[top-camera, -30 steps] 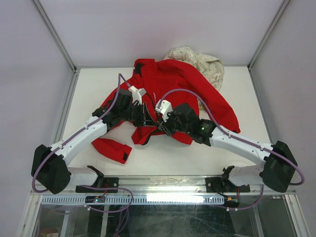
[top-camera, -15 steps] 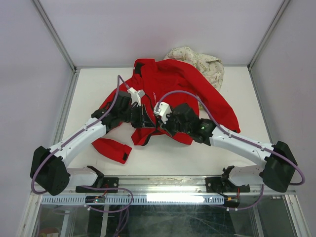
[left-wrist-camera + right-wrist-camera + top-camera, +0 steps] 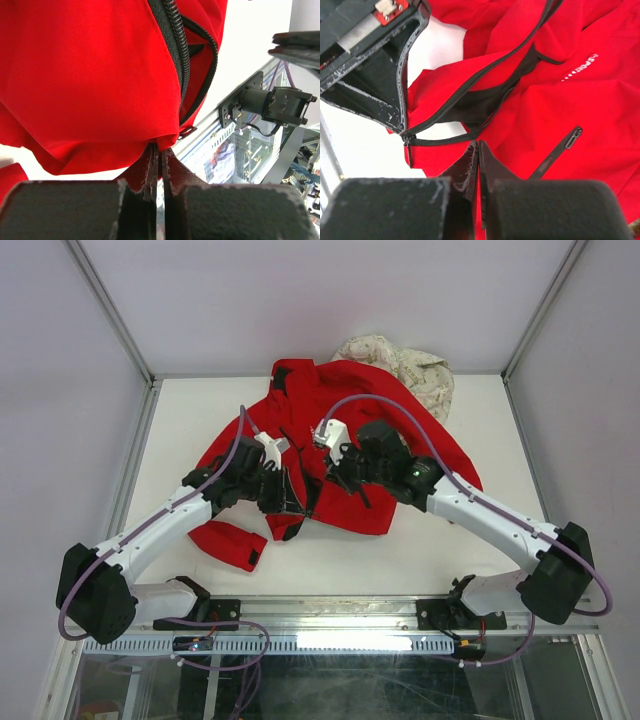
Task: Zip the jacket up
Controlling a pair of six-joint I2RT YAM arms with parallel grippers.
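The red jacket lies spread on the white table, its front open. My left gripper is shut on the jacket's bottom hem beside the dark zipper; red fabric is pinched at its tips. My right gripper hovers over the front panel, jaws shut, with nothing seen between them. In the right wrist view the zipper gapes open, and its slider sits at the bottom end under the left gripper's finger.
A cream floral garment lies bunched at the back right, touching the jacket's shoulder. A sleeve with a black cuff tab lies front left. A chest pocket zip and white lettering mark the panel. Metal frame posts flank the table.
My right gripper has moved back and up, away from the hem toward the jacket's chest. My left gripper has shifted slightly nearer with the hem still in it.
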